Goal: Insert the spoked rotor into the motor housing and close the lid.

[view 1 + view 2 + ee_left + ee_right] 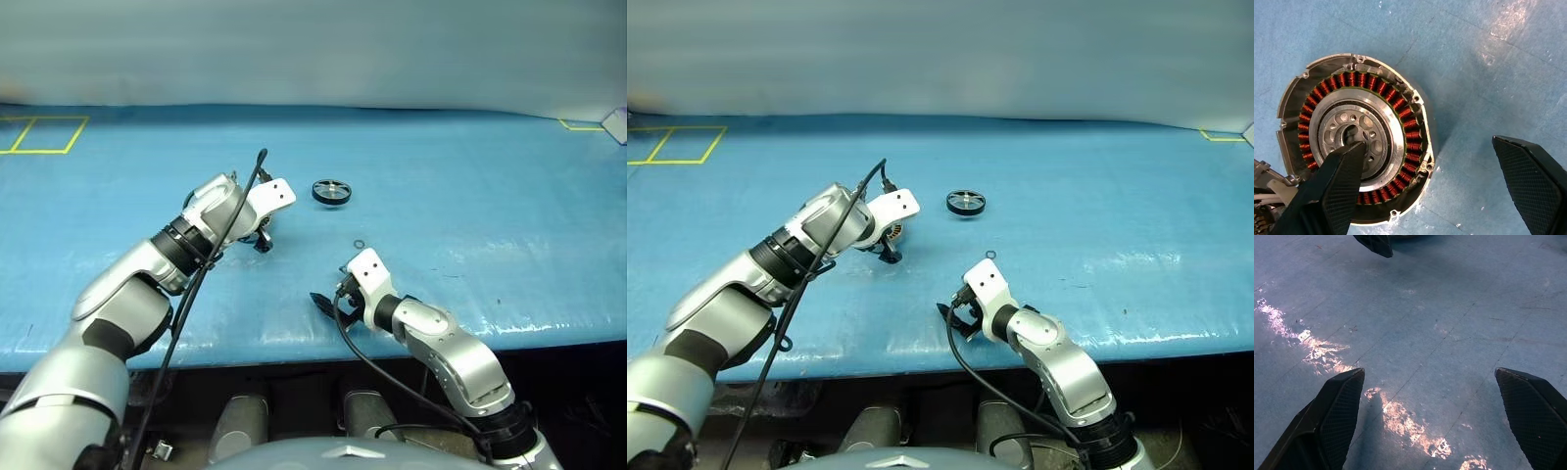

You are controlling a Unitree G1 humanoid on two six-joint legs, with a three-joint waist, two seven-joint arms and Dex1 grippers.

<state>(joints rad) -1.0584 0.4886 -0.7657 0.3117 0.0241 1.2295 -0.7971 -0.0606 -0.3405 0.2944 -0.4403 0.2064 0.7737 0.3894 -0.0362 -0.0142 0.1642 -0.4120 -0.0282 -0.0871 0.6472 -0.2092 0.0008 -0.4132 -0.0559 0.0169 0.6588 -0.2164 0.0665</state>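
The blue table (470, 245) runs wide across the room, its near edge close in front of the robot and its far edge against a pale backdrop. Yellow tape marks (44, 134) sit at the far corner around ten o'clock, and another bit of tape (1223, 136) at the far two o'clock corner.

The left gripper (1440, 186) hangs over the housing (1354, 137), pointing steeply down, its fingers (1334, 188) spread wide. One finger is over the housing's silvery centre, the other out over bare mat beside the rim; I cannot tell whether either touches. The housing lies flat and open, copper windings ringing the hub, with no lid on it. From the head views it is mostly hidden under the left wrist, at about eleven o'clock from the table's near middle.

The rotor (331, 191) lies flat by itself at roughly twelve o'clock, just beyond the left gripper and clear of it, with open mat all round. A small ring (359, 245) lies on the mat between the rotor and the right gripper.

The right gripper (331, 304) sits low near the table's near edge at about six o'clock, fingers (1334, 418) spread apart with nothing between them. From one to four o'clock the mat is open to its edges.
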